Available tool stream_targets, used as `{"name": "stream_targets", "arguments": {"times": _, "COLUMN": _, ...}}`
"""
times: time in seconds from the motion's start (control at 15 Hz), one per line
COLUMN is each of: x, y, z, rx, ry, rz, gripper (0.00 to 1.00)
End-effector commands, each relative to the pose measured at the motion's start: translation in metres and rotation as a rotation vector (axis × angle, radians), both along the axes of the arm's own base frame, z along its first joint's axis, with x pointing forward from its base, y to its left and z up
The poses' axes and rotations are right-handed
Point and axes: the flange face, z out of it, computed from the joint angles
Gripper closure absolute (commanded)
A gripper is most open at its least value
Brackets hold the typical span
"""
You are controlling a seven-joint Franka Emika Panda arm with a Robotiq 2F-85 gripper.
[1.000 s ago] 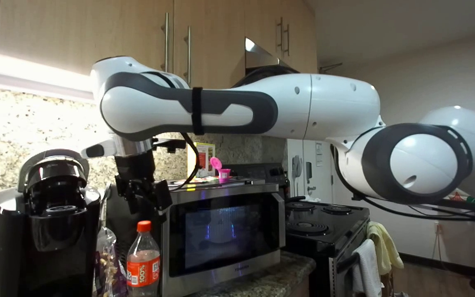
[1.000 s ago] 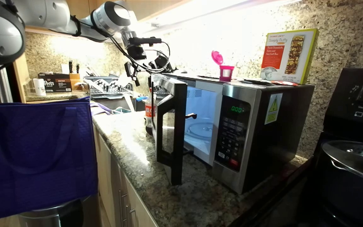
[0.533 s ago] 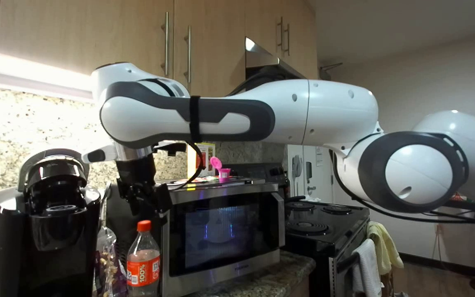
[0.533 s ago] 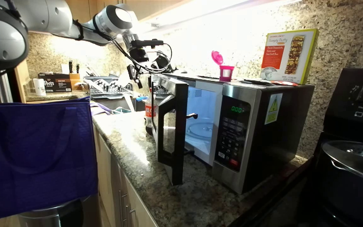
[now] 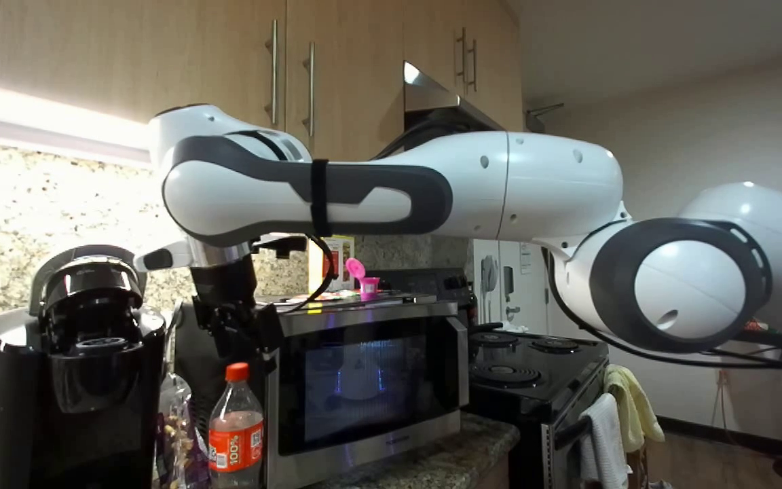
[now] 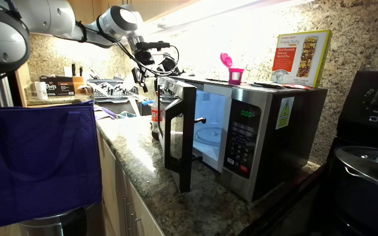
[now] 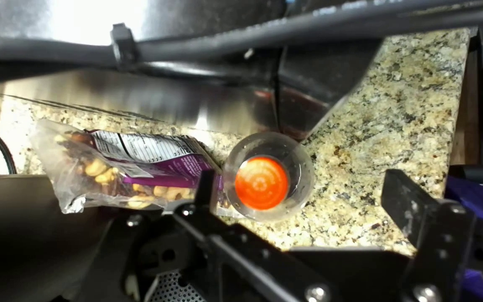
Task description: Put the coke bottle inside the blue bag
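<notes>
The arm (image 5: 513, 180) is extending level, its claw (image 7: 301, 188) pointing downward, spread wide, above the coke bottle (image 5: 236, 445) standing on the granite worktop (image 6: 133, 154) near the microwave (image 6: 294, 147); the blue bag (image 6: 41, 164) is flanking the worktop; cabinets (image 5: 140, 54) are running overhead.

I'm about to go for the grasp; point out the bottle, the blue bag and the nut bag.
Bottle (image 7: 261, 183): wrist view, on the red cap.
Blue bag (image 6: 31, 149): in an exterior view, on the front wall, within the handle's loop.
Nut bag (image 7: 141, 167): wrist view, on the printed label.
</notes>
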Motion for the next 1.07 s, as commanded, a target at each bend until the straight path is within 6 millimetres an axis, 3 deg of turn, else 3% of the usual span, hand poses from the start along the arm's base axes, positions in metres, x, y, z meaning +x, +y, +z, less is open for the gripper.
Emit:
{"name": "stream_targets", "arguments": {"times": 0.0, "x": -0.001, "y": -0.002, "z": -0.013, "rx": 0.048, "ry": 0.054, "rz": 0.000, "gripper": 0.00}}
{"name": "stream_targets", "arguments": {"times": 0.27, "x": 0.010, "y": -0.008, "z": -0.029, "rx": 0.122, "ry": 0.058, "rz": 0.051, "gripper": 0.00}}
{"name": "stream_targets", "arguments": {"times": 0.6, "x": 0.016, "y": -0.018, "z": -0.027, "rx": 0.110, "ry": 0.026, "rz": 0.050, "gripper": 0.00}}
{"name": "stream_targets", "arguments": {"times": 0.67, "x": 0.017, "y": -0.018, "z": -0.026, "rx": 0.108, "ry": 0.014, "rz": 0.047, "gripper": 0.25}}
{"name": "stream_targets", "arguments": {"times": 0.8, "x": 0.018, "y": -0.018, "z": -0.025, "rx": 0.101, "ry": 0.007, "rz": 0.046, "gripper": 0.32}}
{"name": "stream_targets", "arguments": {"times": 1.0, "x": 0.018, "y": -0.018, "z": -0.026, "rx": 0.099, "ry": 0.010, "rz": 0.055, "gripper": 0.54}}
